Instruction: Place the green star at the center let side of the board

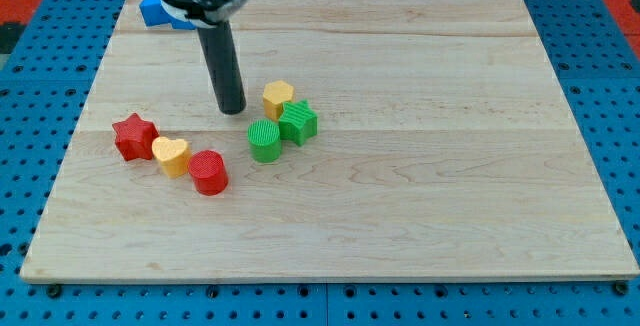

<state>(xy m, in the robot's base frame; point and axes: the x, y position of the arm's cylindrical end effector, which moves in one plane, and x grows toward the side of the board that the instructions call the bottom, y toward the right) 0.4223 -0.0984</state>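
Pale wooden board [420,216] on blue pegboard [30,56]. Sat mid-board: green star [298,122], touching green cylinder [264,140] and yellow hexagon [278,95]. Stood just left of them: my tip [232,110]; no pincer fitted. Half hidden, perhaps a blue block [155,10].

My tip [232,109] sits just left of the yellow hexagonal block [278,95]; the green star block [298,122] touches the green cylinder block [264,140] below-left, on the wooden table [450,186].
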